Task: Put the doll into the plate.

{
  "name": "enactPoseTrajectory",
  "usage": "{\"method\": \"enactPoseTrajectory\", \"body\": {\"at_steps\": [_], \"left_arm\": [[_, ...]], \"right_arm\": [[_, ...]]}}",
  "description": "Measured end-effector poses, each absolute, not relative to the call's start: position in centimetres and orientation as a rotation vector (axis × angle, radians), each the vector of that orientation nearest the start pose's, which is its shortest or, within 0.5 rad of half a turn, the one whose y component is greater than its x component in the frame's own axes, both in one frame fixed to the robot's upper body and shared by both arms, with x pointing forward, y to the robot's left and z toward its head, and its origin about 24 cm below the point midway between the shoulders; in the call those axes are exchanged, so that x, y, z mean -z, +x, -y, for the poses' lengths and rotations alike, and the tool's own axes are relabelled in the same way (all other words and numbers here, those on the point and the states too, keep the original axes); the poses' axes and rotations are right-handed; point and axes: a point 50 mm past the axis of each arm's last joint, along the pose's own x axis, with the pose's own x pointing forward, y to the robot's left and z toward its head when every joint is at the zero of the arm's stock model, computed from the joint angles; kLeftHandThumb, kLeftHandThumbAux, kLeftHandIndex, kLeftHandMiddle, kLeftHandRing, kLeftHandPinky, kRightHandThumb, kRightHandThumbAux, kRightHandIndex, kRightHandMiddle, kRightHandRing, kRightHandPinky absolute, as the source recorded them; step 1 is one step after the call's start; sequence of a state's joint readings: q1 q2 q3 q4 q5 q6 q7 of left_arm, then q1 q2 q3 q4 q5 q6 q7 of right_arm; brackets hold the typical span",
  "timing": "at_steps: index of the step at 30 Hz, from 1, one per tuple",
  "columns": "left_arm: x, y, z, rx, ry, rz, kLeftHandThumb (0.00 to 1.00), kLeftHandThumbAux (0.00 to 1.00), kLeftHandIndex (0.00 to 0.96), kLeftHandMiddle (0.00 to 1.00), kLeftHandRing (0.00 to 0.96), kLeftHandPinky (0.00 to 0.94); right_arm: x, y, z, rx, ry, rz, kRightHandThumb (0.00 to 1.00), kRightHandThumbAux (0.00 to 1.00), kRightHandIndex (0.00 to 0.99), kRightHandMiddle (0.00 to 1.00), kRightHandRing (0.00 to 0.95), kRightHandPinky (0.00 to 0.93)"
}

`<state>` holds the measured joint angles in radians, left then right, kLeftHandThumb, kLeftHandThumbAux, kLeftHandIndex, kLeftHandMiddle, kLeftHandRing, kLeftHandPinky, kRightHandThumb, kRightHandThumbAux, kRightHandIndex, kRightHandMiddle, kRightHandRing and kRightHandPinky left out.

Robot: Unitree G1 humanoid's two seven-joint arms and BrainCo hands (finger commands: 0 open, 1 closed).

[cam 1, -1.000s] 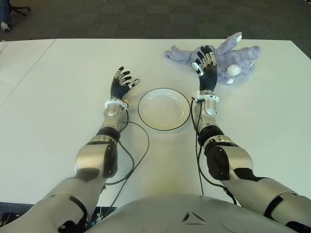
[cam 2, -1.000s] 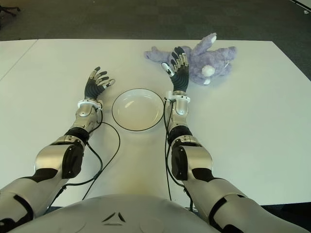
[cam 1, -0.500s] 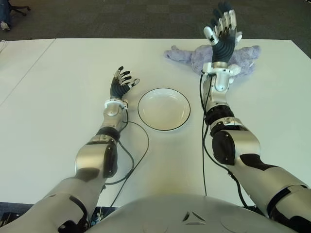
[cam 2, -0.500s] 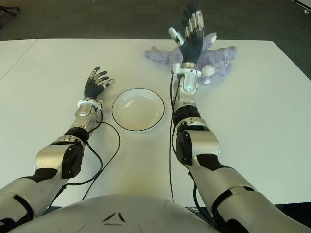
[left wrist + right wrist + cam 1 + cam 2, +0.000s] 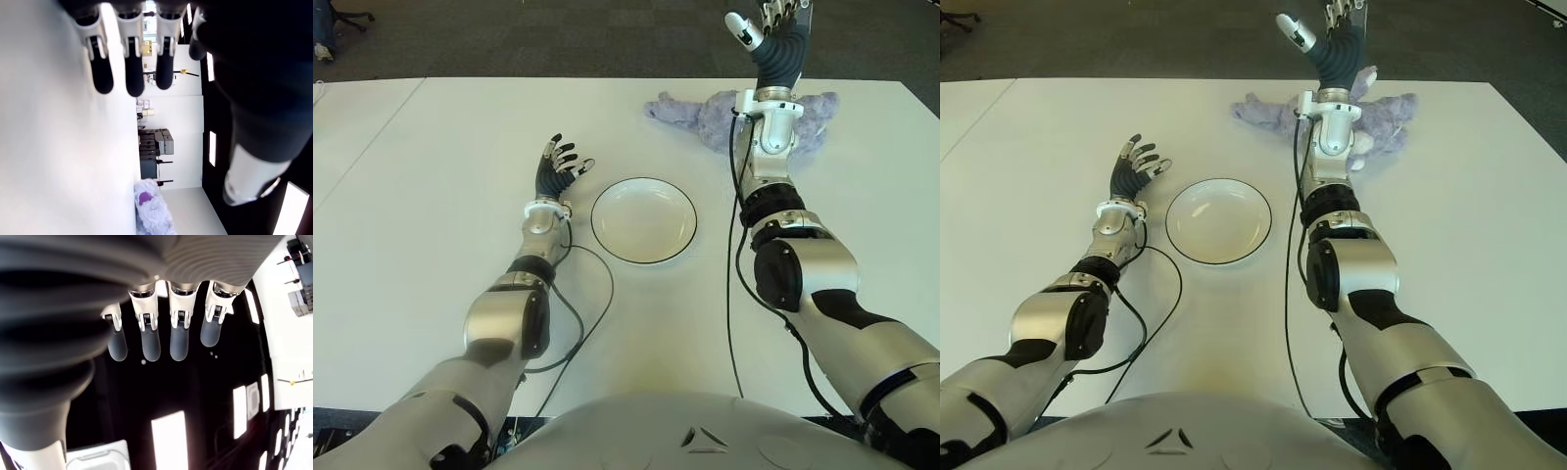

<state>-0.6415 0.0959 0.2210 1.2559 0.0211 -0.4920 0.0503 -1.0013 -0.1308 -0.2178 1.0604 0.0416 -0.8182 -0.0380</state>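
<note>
Fluffy purple plush doll (image 5: 808, 116) lies beyond the empty round white plate (image 5: 643, 219), ungrasped; right hand (image 5: 773, 24) hovers above, fingers spread

Bare table (image 5: 431, 196) surrounds the plate (image 5: 643, 219); doll (image 5: 724, 113) beyond it.

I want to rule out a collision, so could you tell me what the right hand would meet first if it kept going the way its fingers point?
Probably nothing: the open right hand points up and away, beyond the doll and the table edge. Depth is unclear.
</note>
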Motion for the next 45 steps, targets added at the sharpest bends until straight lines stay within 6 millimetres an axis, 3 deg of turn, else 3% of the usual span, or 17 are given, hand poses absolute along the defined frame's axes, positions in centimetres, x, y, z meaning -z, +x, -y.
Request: {"method": "enactPoseTrajectory", "body": {"at_steps": [13,17,29,37,45], "left_arm": [[0.2,33.4,-17.1,-0.118,0.008,-0.134,0.036,0.783,0.068,0.201,0.235,0.254],[0.2,33.4,-17.1,-0.118,0.006,-0.134,0.037,0.785,0.066,0.192,0.222,0.238],[0.2,33.4,-16.9,-0.114,0.002,-0.134,0.022,0.776,0.062,0.182,0.207,0.222],[0.3,33.4,-16.8,-0.124,-0.014,-0.134,0.048,0.779,0.054,0.176,0.204,0.223],[0.3,33.4,-16.8,-0.131,-0.028,-0.134,0.069,0.773,0.060,0.190,0.216,0.233]], "right_arm": [[-17.9,39.0,18.2,0.060,-0.169,0.602,0.000,0.801,0.177,0.153,0.094,0.002],[-17.6,39.1,18.9,0.066,-0.265,0.559,0.000,0.781,0.222,0.185,0.095,0.000],[-15.9,39.1,21.1,0.037,-0.708,0.430,0.000,0.836,0.242,0.136,0.043,0.000],[-14.1,38.8,23.0,-0.021,-1.069,0.305,0.003,0.809,0.231,0.082,0.000,0.000],[-13.0,38.4,24.0,-0.074,-1.254,0.230,0.076,0.789,0.236,0.046,0.000,0.000]]}}
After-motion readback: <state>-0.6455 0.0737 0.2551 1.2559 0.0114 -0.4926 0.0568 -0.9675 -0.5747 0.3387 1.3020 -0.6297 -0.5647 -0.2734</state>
